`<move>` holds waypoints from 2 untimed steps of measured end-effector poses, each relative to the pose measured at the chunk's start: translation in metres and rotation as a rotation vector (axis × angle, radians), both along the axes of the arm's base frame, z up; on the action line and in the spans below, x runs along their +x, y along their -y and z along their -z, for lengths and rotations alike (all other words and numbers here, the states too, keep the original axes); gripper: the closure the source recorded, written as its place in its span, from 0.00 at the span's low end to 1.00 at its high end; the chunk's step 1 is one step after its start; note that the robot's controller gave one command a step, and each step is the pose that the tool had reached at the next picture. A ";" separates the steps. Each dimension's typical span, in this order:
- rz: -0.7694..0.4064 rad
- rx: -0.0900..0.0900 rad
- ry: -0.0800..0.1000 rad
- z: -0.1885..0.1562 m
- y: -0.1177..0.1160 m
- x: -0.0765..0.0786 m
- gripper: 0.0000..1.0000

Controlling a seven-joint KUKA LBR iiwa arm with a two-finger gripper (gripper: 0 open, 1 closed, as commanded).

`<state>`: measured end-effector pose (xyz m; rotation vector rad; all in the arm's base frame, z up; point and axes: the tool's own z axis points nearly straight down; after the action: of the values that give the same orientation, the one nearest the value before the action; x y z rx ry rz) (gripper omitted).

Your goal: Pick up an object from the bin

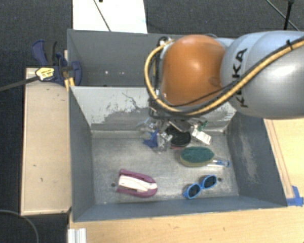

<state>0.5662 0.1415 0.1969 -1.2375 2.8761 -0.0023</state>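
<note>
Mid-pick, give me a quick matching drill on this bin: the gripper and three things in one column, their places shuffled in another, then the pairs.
1. gripper
2. green oval scrubber
3. blue toy glasses
4. purple-and-white object

A. view's lower left of the bin floor
B. back of the floor, under the orange cover
C. view's lower right, near the front wall
D. middle right, just above the glasses

Pairs: 1-B, 2-D, 3-C, 4-A.

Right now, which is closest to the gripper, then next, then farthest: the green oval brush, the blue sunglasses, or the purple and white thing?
1. The green oval brush, just right of the gripper, mid-bin.
2. The purple and white thing, front left, and the blue sunglasses, front right: too close to call.
</note>
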 end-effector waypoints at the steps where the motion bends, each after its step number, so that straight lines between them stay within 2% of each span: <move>1: 0.001 -0.001 -0.008 0.005 0.000 -0.001 0.00; 2: -0.278 -0.003 -0.016 0.109 -0.010 -0.091 0.00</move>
<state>0.4752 0.1513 0.0876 -1.6320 2.6910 0.0058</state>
